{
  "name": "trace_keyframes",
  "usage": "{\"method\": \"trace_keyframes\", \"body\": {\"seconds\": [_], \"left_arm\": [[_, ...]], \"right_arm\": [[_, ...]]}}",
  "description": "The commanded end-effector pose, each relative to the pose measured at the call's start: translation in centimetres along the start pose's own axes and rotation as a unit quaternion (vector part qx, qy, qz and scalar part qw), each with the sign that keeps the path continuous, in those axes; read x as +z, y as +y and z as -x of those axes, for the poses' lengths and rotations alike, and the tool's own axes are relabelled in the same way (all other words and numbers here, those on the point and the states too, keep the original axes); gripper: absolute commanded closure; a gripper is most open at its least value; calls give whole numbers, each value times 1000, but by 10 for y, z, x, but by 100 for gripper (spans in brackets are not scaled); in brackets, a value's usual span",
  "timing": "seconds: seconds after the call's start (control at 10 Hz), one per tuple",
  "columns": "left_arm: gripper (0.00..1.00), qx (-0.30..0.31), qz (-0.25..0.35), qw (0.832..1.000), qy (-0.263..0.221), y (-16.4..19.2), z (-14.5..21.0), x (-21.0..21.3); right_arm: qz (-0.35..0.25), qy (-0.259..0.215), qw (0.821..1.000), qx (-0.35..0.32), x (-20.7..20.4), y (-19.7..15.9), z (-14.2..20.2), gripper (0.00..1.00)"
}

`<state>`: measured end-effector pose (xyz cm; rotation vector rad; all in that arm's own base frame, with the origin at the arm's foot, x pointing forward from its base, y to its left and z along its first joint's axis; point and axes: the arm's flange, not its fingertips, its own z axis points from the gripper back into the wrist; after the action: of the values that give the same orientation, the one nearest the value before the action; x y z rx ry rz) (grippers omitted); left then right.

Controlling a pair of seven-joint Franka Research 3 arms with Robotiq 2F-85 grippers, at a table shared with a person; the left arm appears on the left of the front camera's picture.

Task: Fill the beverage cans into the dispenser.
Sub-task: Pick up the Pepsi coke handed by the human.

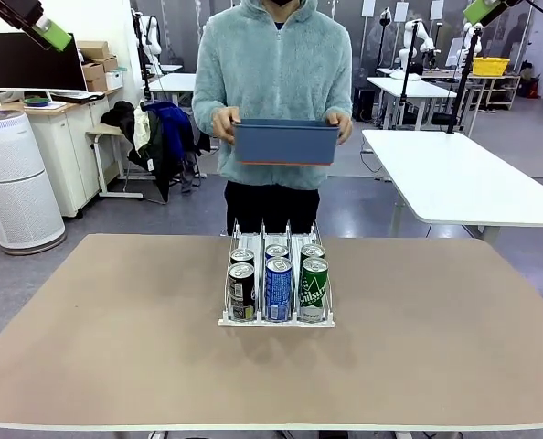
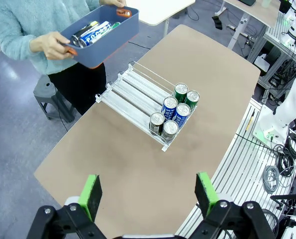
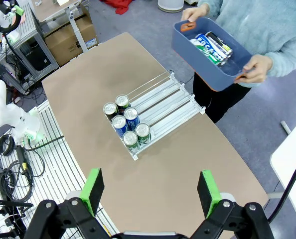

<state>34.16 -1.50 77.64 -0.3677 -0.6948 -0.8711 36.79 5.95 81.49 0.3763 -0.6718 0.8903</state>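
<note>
The dispenser (image 1: 262, 234) stands in the middle of the table, with several beverage cans (image 1: 279, 289) at its near end: black, blue and green, two deep in each lane. In the left wrist view, the dispenser (image 2: 133, 89) has bare lanes behind the cans (image 2: 170, 107); so does the dispenser (image 3: 163, 102) behind the cans (image 3: 125, 124) in the right wrist view. More cans (image 2: 90, 34) lie in a dark blue bin (image 1: 286, 144) that the person holds with both hands beyond the table's far edge. My left gripper (image 2: 148, 196) and right gripper (image 3: 150, 191) hang open, high above the table, holding nothing.
The brown tabletop (image 1: 107, 338) is bare around the dispenser. The person stands at the far edge, behind the dispenser. A white table (image 1: 463, 174) stands at the back right, and an air purifier (image 1: 15, 178) at the back left.
</note>
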Motion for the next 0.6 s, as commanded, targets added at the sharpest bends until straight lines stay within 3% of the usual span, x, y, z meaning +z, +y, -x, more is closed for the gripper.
{"method": "trace_keyframes", "body": {"seconds": [0.0, 0.5], "left_arm": [[0, 7, 7, 1000, -1, 2, 1, 3], [0, 7, 7, 1000, -1, 2, 1, 3]], "right_arm": [[-4, 0, 1000, -4, 0, 2, 0, 0], [-4, 0, 1000, -4, 0, 2, 0, 0]]}}
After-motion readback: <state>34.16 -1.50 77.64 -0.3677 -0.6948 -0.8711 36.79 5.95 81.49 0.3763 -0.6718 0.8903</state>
